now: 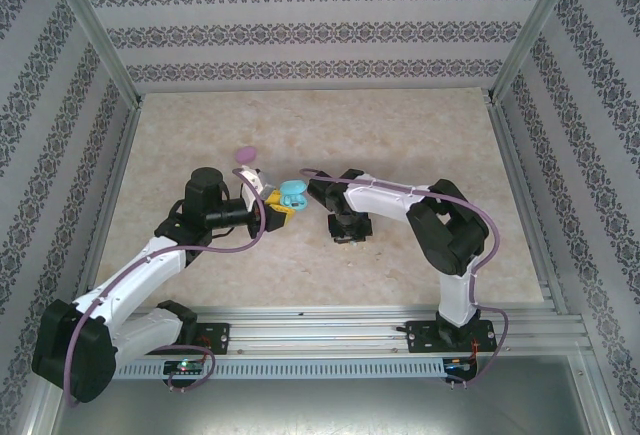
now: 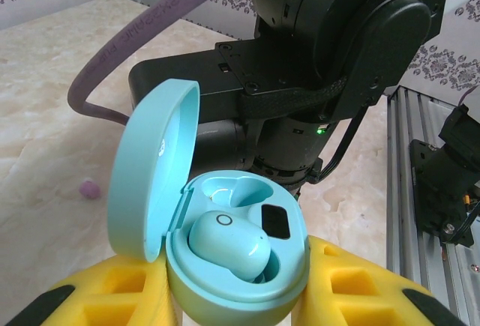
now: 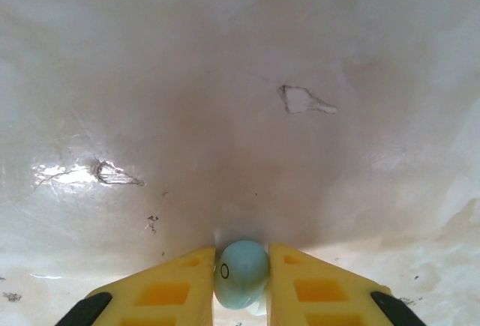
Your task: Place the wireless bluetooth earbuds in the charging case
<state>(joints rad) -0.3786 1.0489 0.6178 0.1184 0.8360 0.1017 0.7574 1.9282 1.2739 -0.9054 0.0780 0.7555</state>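
My left gripper (image 2: 236, 300) is shut on the light blue charging case (image 2: 294, 277), its lid (image 2: 154, 168) swung open to the back. One light blue earbud (image 2: 229, 245) sits in the near slot, and the far slot (image 2: 234, 191) is empty. In the top view this case (image 1: 294, 193) is held above the table's middle by the left gripper (image 1: 281, 207). My right gripper (image 3: 241, 281) is shut on a second light blue earbud (image 3: 241, 267), close over the marble table (image 3: 225, 116). A pink-purple earbud (image 2: 90, 188) lies on the table to the left.
A pink-purple case (image 1: 244, 155) lies on the table behind the left gripper. The right arm (image 2: 337, 64) stands just right of the blue case. Patterned walls (image 1: 320, 35) and a metal frame (image 1: 520, 185) enclose the table; a rail (image 1: 330, 330) runs along the near edge.
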